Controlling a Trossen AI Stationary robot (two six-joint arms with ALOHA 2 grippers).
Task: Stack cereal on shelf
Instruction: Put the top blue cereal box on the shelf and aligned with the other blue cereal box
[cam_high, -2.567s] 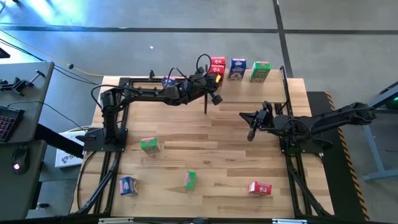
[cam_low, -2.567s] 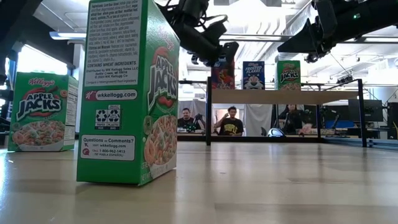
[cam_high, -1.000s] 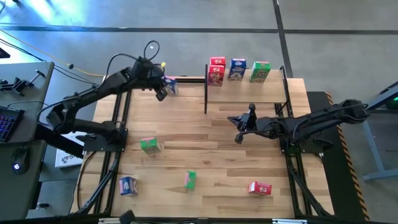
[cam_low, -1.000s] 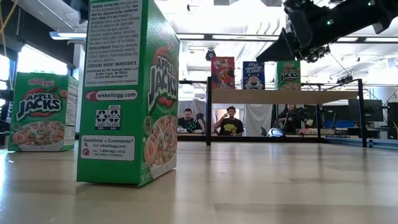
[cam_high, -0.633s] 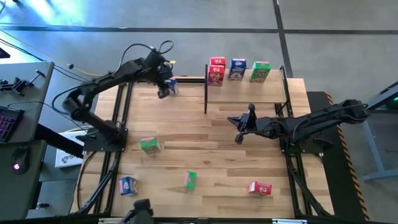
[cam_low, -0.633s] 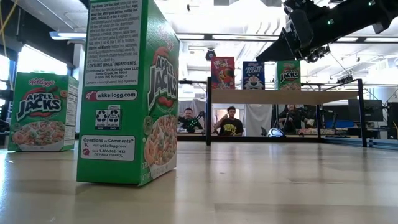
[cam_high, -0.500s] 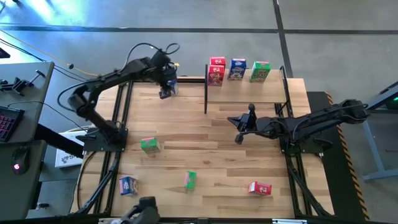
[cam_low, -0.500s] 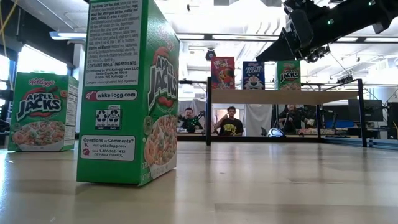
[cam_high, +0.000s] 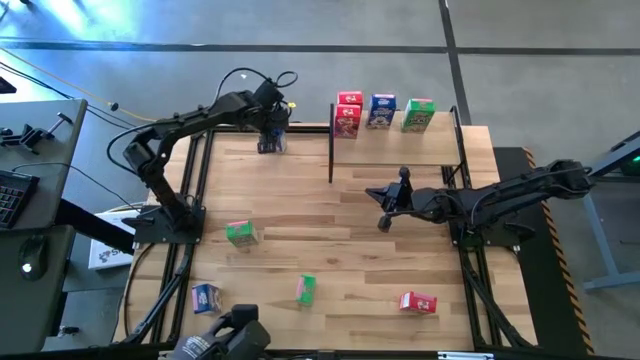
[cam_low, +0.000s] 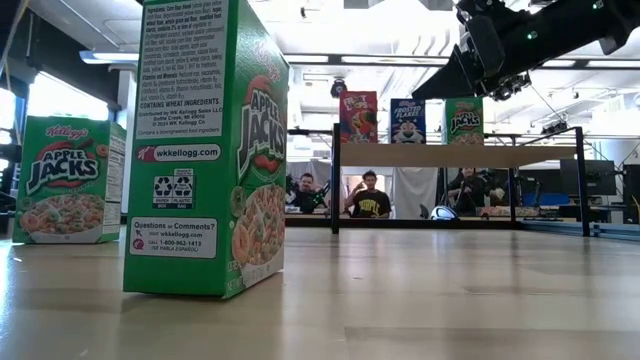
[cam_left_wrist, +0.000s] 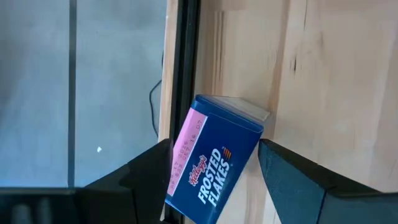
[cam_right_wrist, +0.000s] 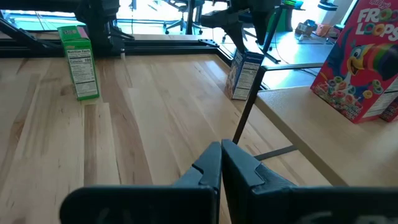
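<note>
A blue cereal box (cam_left_wrist: 211, 165) stands upright on its base at the table's far edge (cam_high: 275, 138), left of the shelf. My left gripper (cam_left_wrist: 211, 180) is open above it, one finger on each side of the box. The shelf (cam_high: 400, 132) carries two red boxes (cam_high: 348, 113), a blue box (cam_high: 381, 110) and a green box (cam_high: 418, 114), all upright; all but one red box also show in the low view (cam_low: 407, 121). My right gripper (cam_right_wrist: 221, 158) is shut and empty, hovering over the table's middle (cam_high: 385, 215). My left gripper comes at the blue box from above, its fingers (cam_left_wrist: 283, 177) beside the box's two broad faces (cam_left_wrist: 186, 140). I cannot tell whether either finger touches it. The box stands on the table.
Two green boxes (cam_high: 240, 233) (cam_high: 306, 289), a blue box (cam_high: 206, 298) and a red box (cam_high: 418, 302) are on the table's near half. A shelf post (cam_high: 330, 155) stands right of my left gripper. A dark shape (cam_high: 225, 340) sits at the near edge.
My left gripper has moved left and down, over the blue box, and its elbow has swung outward. The dark shape at the near edge has come further into view.
</note>
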